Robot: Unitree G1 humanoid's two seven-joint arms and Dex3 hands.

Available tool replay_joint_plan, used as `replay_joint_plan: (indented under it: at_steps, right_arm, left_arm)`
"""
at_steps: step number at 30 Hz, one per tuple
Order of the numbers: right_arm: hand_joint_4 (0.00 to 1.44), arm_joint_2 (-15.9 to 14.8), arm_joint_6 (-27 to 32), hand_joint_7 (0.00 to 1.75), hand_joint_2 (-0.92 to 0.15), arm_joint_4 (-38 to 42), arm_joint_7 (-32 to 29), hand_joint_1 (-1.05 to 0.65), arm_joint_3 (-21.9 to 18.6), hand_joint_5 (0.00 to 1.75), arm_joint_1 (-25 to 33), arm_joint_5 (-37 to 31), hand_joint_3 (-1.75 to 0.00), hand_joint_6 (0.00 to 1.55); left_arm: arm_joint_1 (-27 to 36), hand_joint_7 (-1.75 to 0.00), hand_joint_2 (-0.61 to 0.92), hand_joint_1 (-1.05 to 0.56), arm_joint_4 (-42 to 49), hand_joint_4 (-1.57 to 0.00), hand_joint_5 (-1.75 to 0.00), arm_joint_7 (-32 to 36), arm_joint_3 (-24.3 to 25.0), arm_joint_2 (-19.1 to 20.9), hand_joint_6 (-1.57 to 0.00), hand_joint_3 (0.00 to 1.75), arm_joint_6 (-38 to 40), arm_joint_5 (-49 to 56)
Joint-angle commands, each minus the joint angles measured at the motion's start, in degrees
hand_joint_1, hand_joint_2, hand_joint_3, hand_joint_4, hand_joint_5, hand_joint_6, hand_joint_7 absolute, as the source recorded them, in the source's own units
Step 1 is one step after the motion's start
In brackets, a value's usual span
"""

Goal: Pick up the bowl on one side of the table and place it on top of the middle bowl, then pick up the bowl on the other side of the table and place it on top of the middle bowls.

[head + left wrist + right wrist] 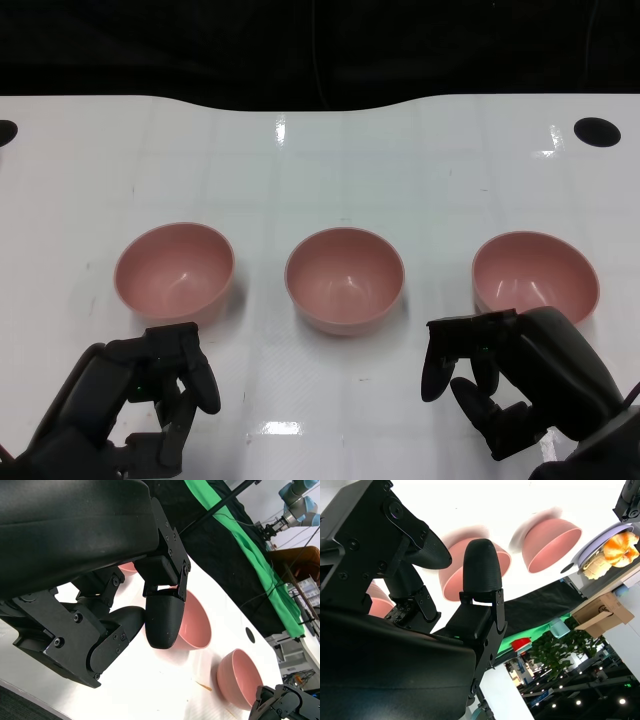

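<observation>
Three pink bowls stand in a row on the white table: the left bowl, the middle bowl and the right bowl. All are upright and apart from each other. My left hand hangs just in front of the left bowl, fingers loosely bent, holding nothing. My right hand hovers in front of the right bowl, fingers apart and empty. The left wrist view shows the left bowl mostly behind my fingers, the middle bowl and the right bowl. In the right wrist view the middle bowl and left bowl appear.
Dark round holes mark the table's far corners, and its far edge meets a black backdrop. A green cloth hangs beyond the table. A plate of food sits off to the side.
</observation>
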Motion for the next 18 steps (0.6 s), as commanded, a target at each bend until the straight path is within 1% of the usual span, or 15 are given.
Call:
replay_joint_plan:
  at_steps: [1, 18]
  right_arm:
    - [0.93, -0.4, -0.5, 1.25, -0.11, 0.4, -0.5, -0.05, -0.4, 1.72, -0.5, 0.3, -1.58, 0.93]
    - [0.94, -0.4, -0.2, 1.24, -0.12, 0.0, -0.3, -0.05, -0.4, 1.72, -0.1, 0.3, -1.59, 0.93]
  left_arm:
    - [-0.2, -1.55, 0.41, -0.13, 0.1, -0.88, -1.74, -0.6, 0.4, 1.0, -0.81, 1.41, -0.3, -0.1]
    - [0.2, -1.55, 0.41, -0.13, -0.1, -0.88, -1.74, -0.7, 0.6, 1.2, -0.81, 1.41, -0.4, -0.2]
